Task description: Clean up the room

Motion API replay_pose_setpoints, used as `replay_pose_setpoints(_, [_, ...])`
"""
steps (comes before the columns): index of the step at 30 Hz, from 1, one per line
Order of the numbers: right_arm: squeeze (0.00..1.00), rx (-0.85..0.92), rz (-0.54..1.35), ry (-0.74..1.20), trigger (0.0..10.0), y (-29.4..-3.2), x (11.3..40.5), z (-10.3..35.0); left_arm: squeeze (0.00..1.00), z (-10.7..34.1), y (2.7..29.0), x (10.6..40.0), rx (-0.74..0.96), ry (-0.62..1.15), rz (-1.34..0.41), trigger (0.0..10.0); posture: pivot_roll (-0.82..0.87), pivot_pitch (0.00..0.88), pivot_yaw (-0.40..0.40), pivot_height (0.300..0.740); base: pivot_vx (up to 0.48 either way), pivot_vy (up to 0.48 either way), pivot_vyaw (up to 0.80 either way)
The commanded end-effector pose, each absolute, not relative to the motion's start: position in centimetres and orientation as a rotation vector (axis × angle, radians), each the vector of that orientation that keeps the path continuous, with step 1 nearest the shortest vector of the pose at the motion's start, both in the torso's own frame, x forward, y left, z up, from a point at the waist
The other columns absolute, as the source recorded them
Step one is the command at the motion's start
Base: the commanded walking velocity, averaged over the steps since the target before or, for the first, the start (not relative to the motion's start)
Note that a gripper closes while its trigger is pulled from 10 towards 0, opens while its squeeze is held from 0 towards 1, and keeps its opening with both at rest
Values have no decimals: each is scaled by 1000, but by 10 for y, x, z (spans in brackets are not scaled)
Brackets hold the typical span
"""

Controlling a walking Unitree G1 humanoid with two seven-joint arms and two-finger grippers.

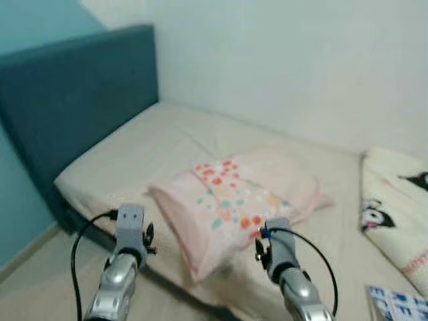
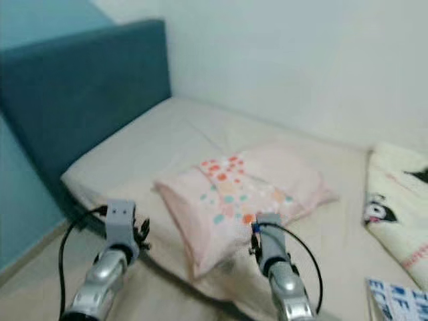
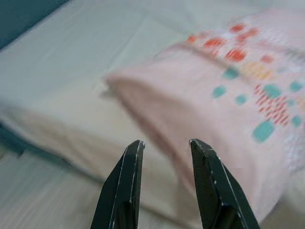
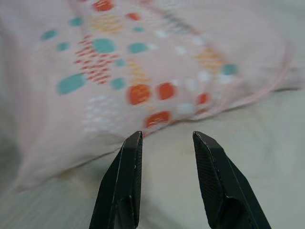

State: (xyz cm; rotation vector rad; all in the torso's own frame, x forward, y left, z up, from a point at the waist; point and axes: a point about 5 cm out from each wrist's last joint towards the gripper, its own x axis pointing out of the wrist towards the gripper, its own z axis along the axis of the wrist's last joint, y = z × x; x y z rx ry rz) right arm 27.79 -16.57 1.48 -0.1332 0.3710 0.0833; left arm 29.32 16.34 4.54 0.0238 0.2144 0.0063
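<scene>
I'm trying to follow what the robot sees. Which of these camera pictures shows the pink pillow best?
The left eye view: the whole pillow lies on the bed, between both arms. The right eye view shows much the same. The left wrist view gives a blurred close-up of one end, and the right wrist view a close-up of its dotted pattern and edge.

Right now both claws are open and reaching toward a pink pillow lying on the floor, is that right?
Not quite: the pink pillow lies on the bed, not the floor, as the left eye view shows. The left claw and right claw are indeed open, facing it.
</scene>
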Motion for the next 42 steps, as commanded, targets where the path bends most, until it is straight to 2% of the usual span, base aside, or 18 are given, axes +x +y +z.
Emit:
replay_pose_setpoints(1, [0, -131, 92, 392, 10000, -162, 274, 11, 0, 41, 166, 289, 30, 228, 8, 10000, 2, 0, -50, 738, 0, 0, -800])
replay_pose_setpoints(42, [0, -156, 79, 371, 10000, -166, 272, 14, 0, 49, 163, 289, -10, 155, 5, 10000, -4, 1, -58, 738, 0, 0, -800])
